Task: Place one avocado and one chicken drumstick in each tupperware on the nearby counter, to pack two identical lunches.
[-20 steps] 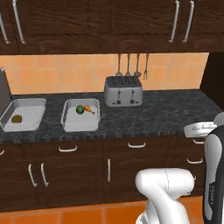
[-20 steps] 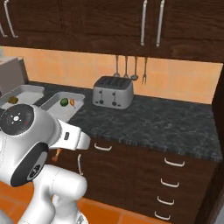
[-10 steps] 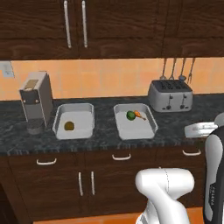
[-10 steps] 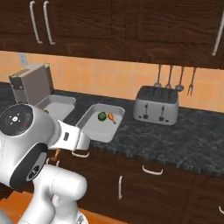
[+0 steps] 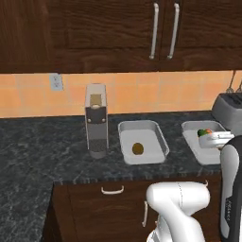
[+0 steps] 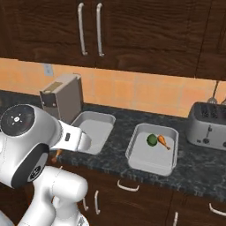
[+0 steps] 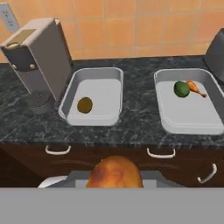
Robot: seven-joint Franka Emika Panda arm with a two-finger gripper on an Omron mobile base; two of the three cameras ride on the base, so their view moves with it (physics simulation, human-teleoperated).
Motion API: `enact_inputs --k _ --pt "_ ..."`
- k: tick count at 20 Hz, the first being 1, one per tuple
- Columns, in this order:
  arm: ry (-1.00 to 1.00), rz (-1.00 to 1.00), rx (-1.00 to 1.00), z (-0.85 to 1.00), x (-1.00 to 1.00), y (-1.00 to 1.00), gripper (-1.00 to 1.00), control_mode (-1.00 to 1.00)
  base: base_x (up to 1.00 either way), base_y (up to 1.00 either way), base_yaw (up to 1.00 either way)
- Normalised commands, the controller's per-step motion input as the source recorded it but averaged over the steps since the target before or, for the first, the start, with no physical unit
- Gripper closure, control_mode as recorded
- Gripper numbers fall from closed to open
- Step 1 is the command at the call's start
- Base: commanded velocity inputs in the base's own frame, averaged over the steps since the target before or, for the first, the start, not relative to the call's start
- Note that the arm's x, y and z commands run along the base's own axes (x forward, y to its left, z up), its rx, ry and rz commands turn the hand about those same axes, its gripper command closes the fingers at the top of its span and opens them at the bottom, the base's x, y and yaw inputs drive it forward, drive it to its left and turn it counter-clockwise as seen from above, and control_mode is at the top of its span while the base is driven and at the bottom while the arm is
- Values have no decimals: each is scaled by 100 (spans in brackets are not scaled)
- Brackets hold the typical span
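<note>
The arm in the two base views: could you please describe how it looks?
The arm is glossy white, built from rounded, bulbous segments with dark grey joint bands and a dark round cap bearing small light marks. In the left base view a dark upright link with faint lettering stands beside a white elbow.

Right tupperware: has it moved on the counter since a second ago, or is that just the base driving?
No. The right tupperware sits beside the toaster as before, apart from it. The whole picture slid right, so the camera moved, not the tupperware.

light: even, soft, no glare | shadows: faint | focus: rendered, slightly soft, low detail
</note>
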Motion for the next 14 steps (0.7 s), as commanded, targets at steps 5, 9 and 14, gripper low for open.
enact_inputs --k 5,9,14 --pt "0 0 0 0 0 0 100 100 51 95 0" --pt "0 0 -2 -10 8 0 100 -100 34 16 -1" --pt "2 0 -2 -43 36 -36 100 -100 0 0 0"
